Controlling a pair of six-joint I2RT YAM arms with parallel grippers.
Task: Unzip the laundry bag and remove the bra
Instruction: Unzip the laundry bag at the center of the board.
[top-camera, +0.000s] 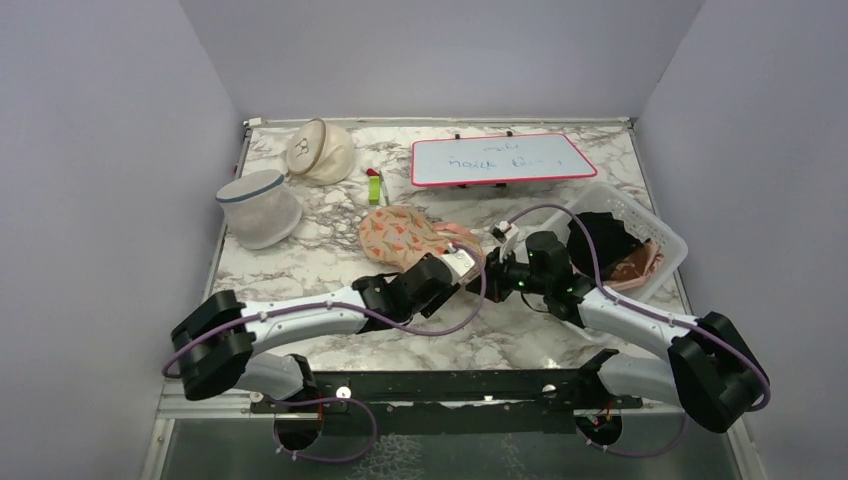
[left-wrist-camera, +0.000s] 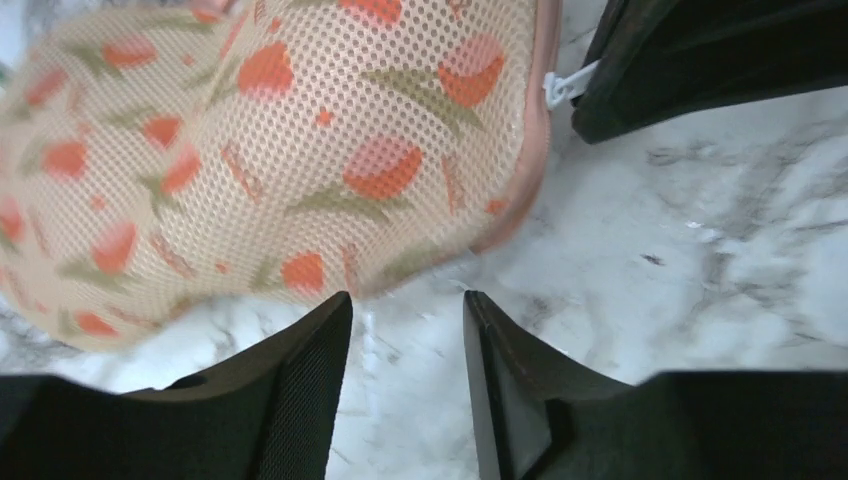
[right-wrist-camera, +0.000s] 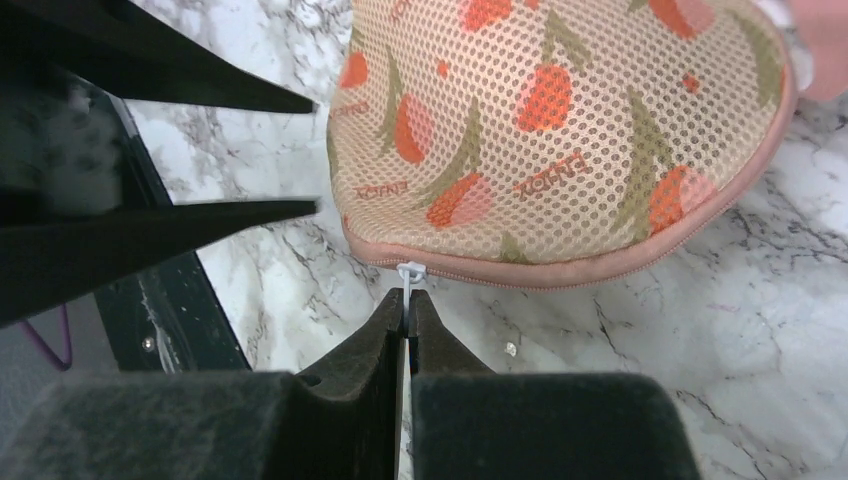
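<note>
Mid-table, top view: bag (top-camera: 405, 238) lies flat on the marble, with both arms converging on its right end. Left gripper (top-camera: 462, 262) and right gripper (top-camera: 500, 268) sit close together there, and their fingers are too small and crowded to read from above. A clear bin (top-camera: 668, 240) at right holds a black cloth (top-camera: 600, 232). Left wrist view: the left fingers are apart and hover just off the bag's (left-wrist-camera: 260, 150) rounded edge, touching nothing. Probably they are placed to pin the fabric so the zip can run against some hold. The white zip pull (left-wrist-camera: 565, 85) shows at upper right, where it meets the right gripper (left-wrist-camera: 700, 60). Right wrist view: the right gripper (right-wrist-camera: 405, 315) has its fingers pressed together on the zip pull (right-wrist-camera: 408, 275), at the pink seam of the bag (right-wrist-camera: 560, 130). The zip reads as closed along the whole visible edge. The left gripper (right-wrist-camera: 312, 155) is at left, spread, beside the bag. The bra is not visible anywhere. It is presumably inside, but the mesh print hides the contents. The bag's far end is cut off in both wrist views.
</note>
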